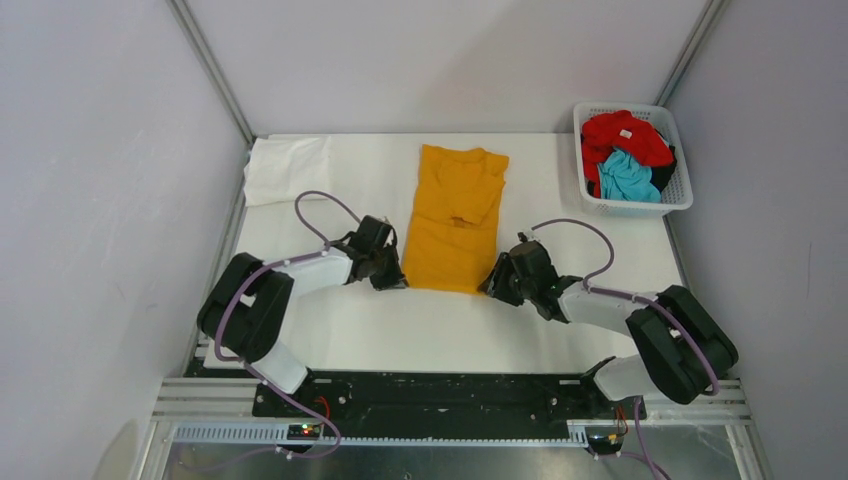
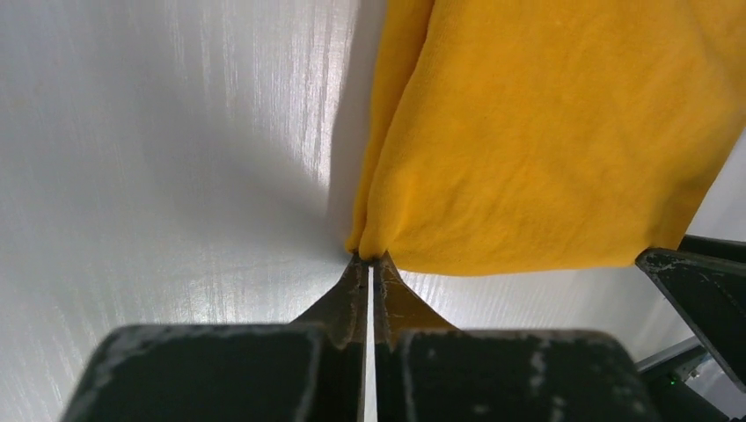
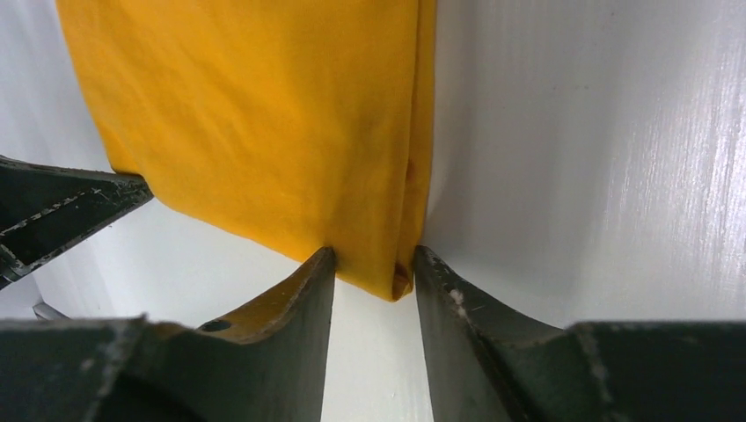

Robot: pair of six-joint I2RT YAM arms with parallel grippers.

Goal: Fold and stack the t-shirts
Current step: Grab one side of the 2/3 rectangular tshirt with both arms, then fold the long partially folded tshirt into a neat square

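Orange shirt [image 1: 458, 215]: lies flat mid-counter [image 1: 400, 330], sides folded in to a long strip, collar far, hem near.
Left fingers [image 2: 350, 299]: pressed together on the near-left hem corner, with cloth pinched at their tips.
Right fingers [image 3: 303, 299]: apart, straddling the near-right hem corner; the folded edge sits between them, not yet pinched.
Step in hand: probably gripping both hem corners so the hem can be folded over toward the collar.
Doing it well: close the right fingers deep enough to catch every layer of that folded edge. Raise both corners level and together. Keep a light pull between them so the hem stays straight. Carry it far and lay it square on the collar end.
Risk: a shallow pinch on the right could drop the lower layer and let the side fold open.
White shirt [image 1: 288, 168]: folded, far left on the counter; likely the place to stack.
Basket [image 1: 640, 207]: far right, holds the red shirt [image 1: 625, 135] and the turquoise shirt [image 1: 628, 178], both unfolded.
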